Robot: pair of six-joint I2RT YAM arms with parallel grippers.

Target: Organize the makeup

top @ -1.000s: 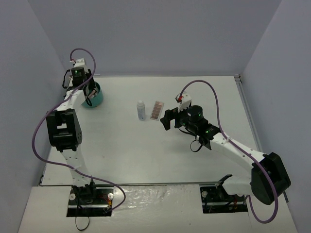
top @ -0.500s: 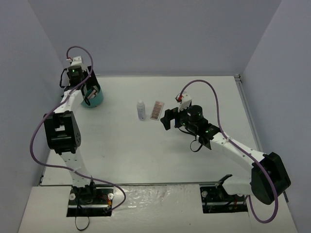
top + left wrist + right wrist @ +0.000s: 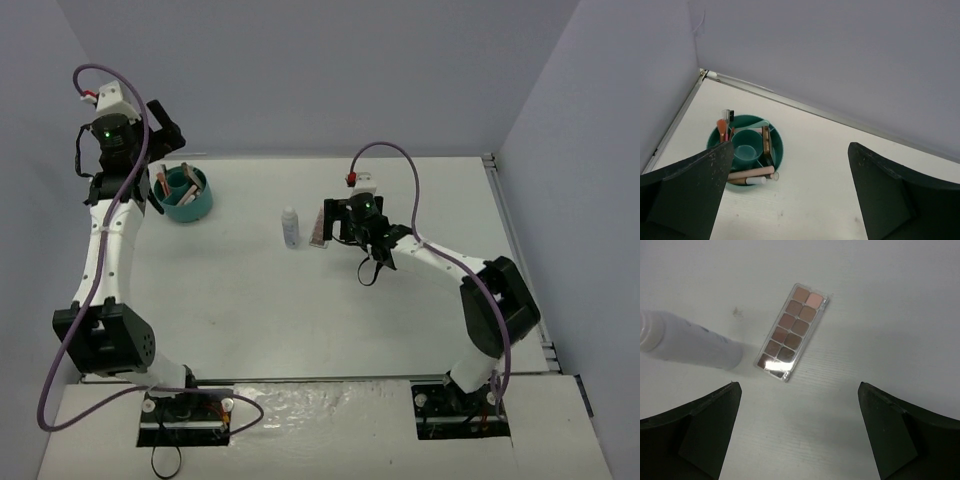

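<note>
Left gripper: a second ago it was sitting low at the teal tub with its jaws close together. It is now standing high up on the near side of the tub, toward the far-left corner, jaws spread wide and gripping nothing. The left arm is reaching up in a long, nearly straight line from its base, and its wrist camera is looking down on the tub from a height.

In that wrist view the tub is showing between the two open fingers. A pink stick is lying across its near compartment, a dark-framed compact is standing on edge right of the centre cup, and a pinkish brush is leaning at the left.

Right gripper: it has come down a little from its earlier place to the right of the palette and is now hovering beside it, jaws as wide as before and empty. The right forearm is stretching leftward across the table.

The palette is lying flat beside the white bottle, which is standing upright at mid-table.
</note>
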